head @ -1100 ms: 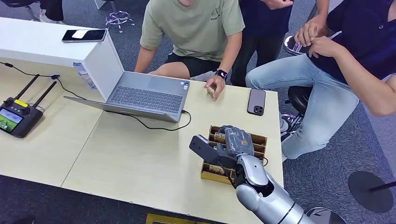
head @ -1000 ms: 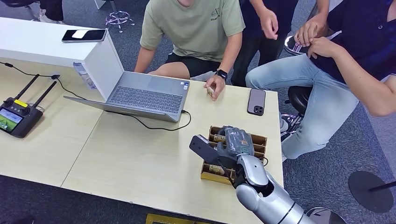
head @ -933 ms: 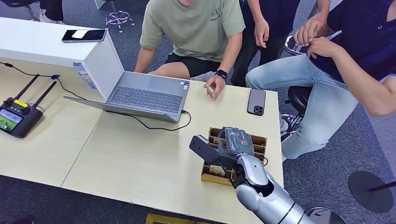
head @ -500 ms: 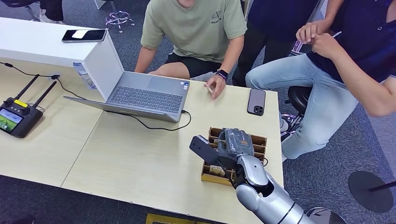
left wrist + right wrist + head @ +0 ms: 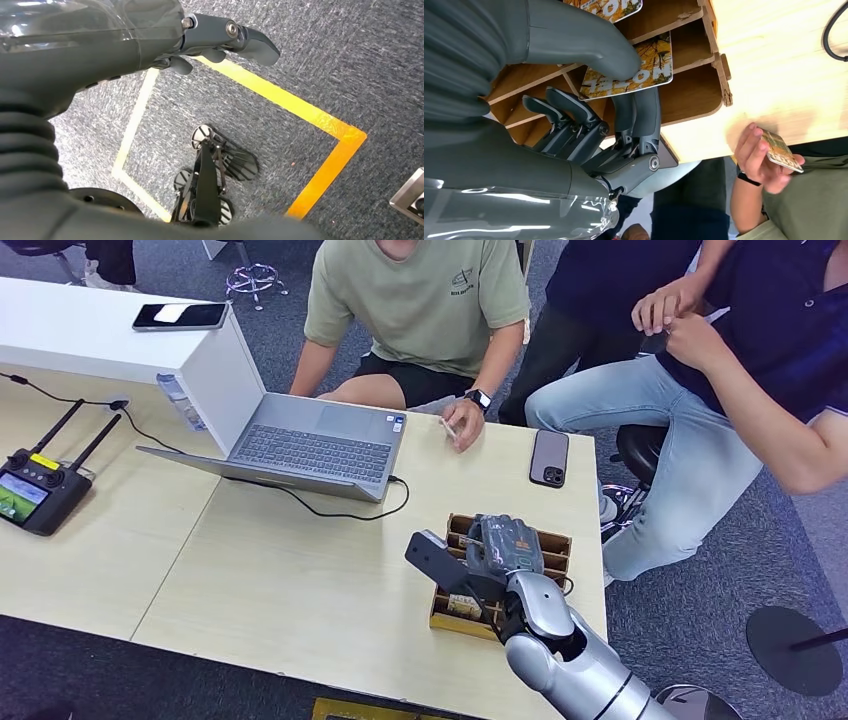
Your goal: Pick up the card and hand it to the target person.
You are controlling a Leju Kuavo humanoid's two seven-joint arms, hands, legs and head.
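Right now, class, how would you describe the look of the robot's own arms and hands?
The right arm is rounded glossy silver. The right hand has a grey ribbed cover, thick grey thumb and darker jointed fingers with bare pivot screws. The left hand has the same dark grey fingers under a glossy cover.

A pale wood-laminate table (image 5: 300, 580) of two joined sections stands on a dark grey, speckled carpet floor (image 5: 700, 580), with a white rectangular cabinet block (image 5: 90, 335) rising along its far left edge. Around the table's far side the floor carries the chrome star base of a stool (image 5: 252, 280), a black round stool seat (image 5: 640, 445) partly hidden behind a seated person's leg, and a black round floor stand base (image 5: 795, 650) well apart to the right. Strips of yellow and pale tape (image 5: 300, 112) mark an angular outline on the carpet, and the light is even and bright with soft shadows.
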